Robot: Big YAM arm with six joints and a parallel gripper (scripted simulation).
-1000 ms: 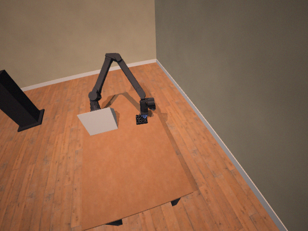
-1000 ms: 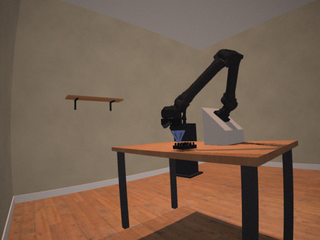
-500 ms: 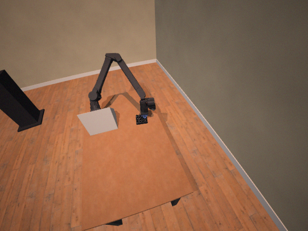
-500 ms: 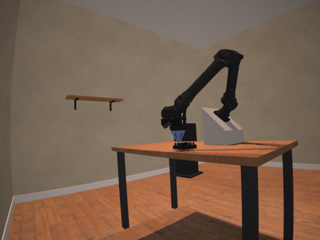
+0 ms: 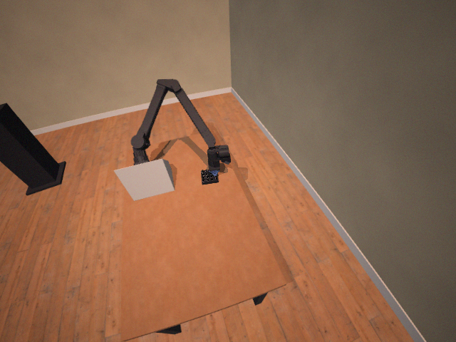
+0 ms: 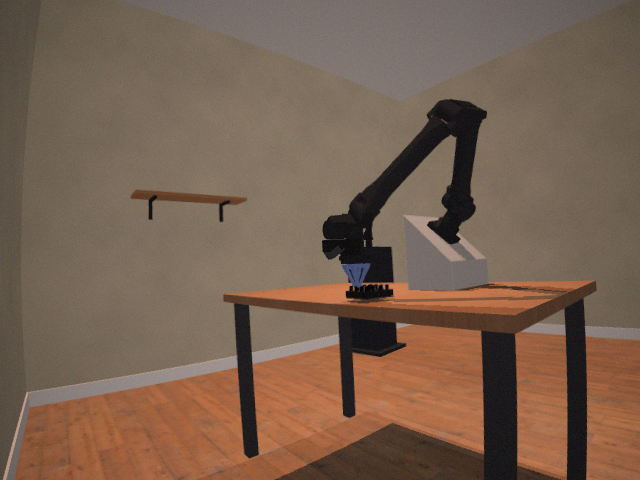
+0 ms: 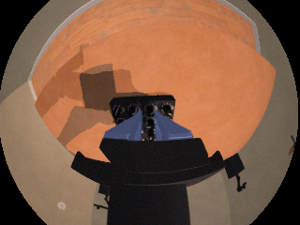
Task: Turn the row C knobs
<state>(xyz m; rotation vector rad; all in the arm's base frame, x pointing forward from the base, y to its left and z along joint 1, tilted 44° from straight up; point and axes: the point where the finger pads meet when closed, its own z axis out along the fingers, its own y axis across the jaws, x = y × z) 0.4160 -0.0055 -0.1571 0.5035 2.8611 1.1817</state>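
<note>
We have our tool (image 5: 214, 172) (image 6: 357, 285) (image 7: 148, 113) pointing down at the box (image 5: 209, 177) (image 6: 369, 293) (image 7: 142, 99), its fingertips only slightly apart among the knobs; we cannot tell whether they grip one. The box sits on the counter (image 5: 191, 250) (image 6: 439, 304) (image 7: 202, 66), near the arm's pale stand (image 5: 147, 180) (image 6: 431, 260).

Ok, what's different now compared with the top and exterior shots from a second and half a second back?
Our tool moved down slightly, closer in among the knobs; the knob box stayed put. Any small finger or knob movement is too fine to tell.
</note>
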